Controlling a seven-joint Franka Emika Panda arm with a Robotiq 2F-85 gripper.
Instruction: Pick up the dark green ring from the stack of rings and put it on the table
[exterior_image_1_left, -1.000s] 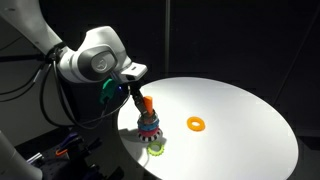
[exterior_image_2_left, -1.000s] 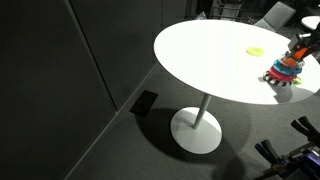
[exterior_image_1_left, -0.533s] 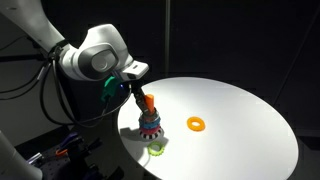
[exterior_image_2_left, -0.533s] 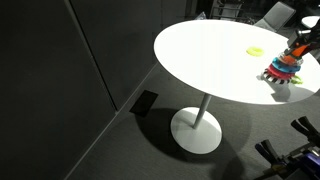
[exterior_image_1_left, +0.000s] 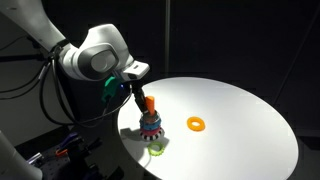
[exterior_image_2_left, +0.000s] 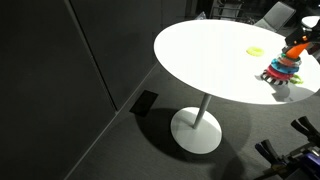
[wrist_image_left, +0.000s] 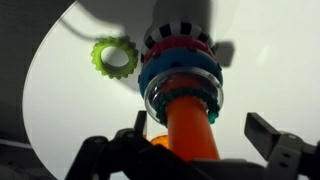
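Note:
The stack of rings (exterior_image_1_left: 150, 124) stands near the edge of the white table (exterior_image_1_left: 240, 115), and it also shows at the right edge of an exterior view (exterior_image_2_left: 283, 68). My gripper (exterior_image_1_left: 143, 99) hangs over its upright orange peg (wrist_image_left: 190, 130). In the wrist view my gripper (wrist_image_left: 200, 135) is open. Its two fingers stand wide on either side of the peg without touching it. The dark green ring (wrist_image_left: 209, 114) sits round the peg on top of the pile, inside a clear ring, above blue and red rings.
A pale yellow-green ring (wrist_image_left: 114, 55) lies on the table beside the stack, close to the table edge (exterior_image_1_left: 157, 150). An orange ring (exterior_image_1_left: 197, 124) lies farther in on the white top. The surroundings are dark; the table's pedestal foot (exterior_image_2_left: 196, 130) stands on the floor.

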